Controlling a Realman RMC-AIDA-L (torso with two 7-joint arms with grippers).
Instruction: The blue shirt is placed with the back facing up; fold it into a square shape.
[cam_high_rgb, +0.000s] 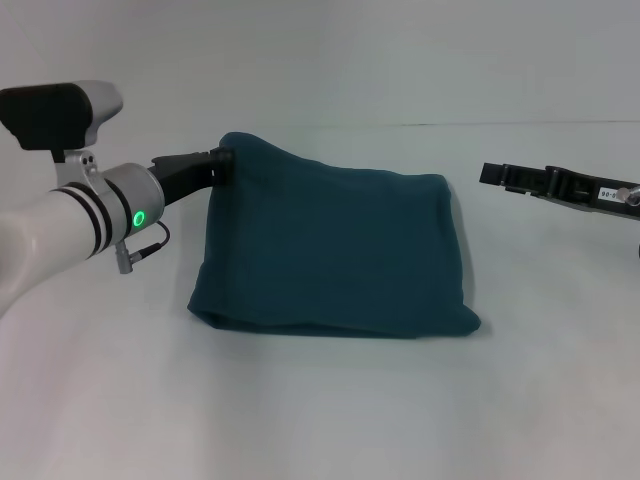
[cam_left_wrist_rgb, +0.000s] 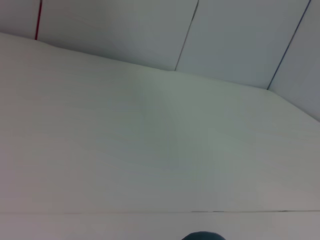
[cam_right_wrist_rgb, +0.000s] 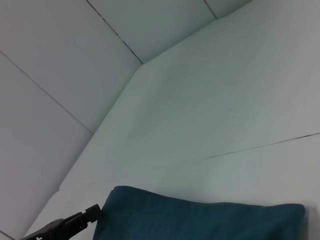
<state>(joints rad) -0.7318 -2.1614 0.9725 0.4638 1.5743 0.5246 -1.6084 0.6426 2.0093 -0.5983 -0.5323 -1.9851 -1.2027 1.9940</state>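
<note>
folded into a near-square bundle, the blue shirt (cam_high_rgb: 335, 250) lies mid-table (cam_high_rgb: 320, 420), plain side up, its front hem nearest the camera. left gripper (cam_high_rgb: 222, 160) pinches the raised far-left corner of the cloth. right gripper (cam_high_rgb: 492, 175) hovers apart off the far-right corner; whether its fingers are parted cannot be told. the fold looks close to finished; the next move likely calls for laying that corner flat and letting go. bare tabletop surrounds every edge, leaving room to withdraw.
</note>
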